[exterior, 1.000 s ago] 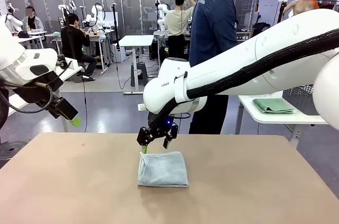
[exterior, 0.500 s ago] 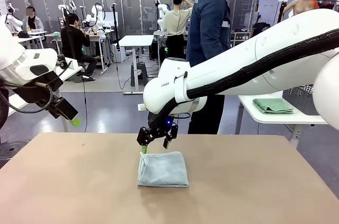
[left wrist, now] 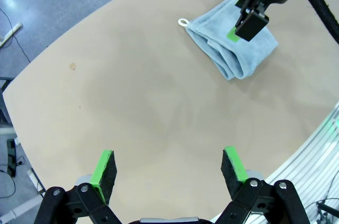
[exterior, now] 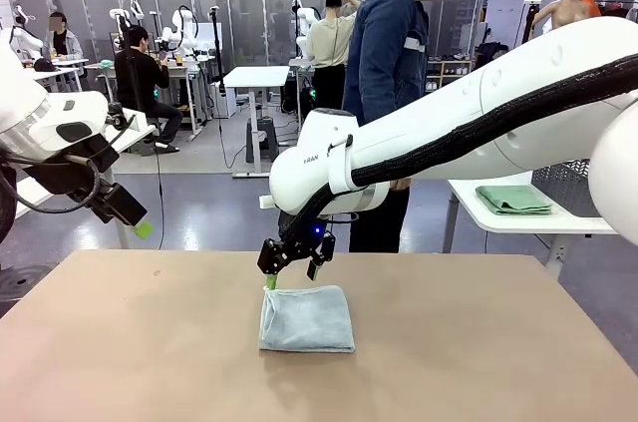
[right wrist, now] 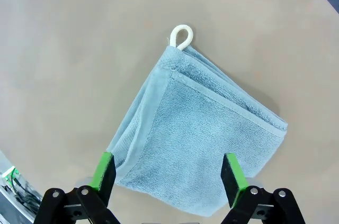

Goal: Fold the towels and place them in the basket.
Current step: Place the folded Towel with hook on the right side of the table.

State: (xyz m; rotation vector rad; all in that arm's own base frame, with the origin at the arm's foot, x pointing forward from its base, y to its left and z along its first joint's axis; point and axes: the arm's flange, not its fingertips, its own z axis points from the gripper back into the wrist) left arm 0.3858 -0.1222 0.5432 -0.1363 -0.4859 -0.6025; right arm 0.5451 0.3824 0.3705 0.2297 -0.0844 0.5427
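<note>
A pale blue-grey towel lies folded in a small square on the brown table, its white hanging loop at one corner. My right gripper hovers open just above the towel's far left edge, with nothing between its fingers. In the right wrist view the towel lies below the right gripper. My left gripper hangs open high above the table's left part. A light green towel lies folded on a white side table, with a dark mesh basket behind it.
The left wrist view looks down past the open left gripper at bare tabletop, with the towel and the right gripper farther off. A person in a dark blue shirt stands beyond the far edge.
The person behind the table has shifted a little to the left. Neither arm nor the towel has moved.
</note>
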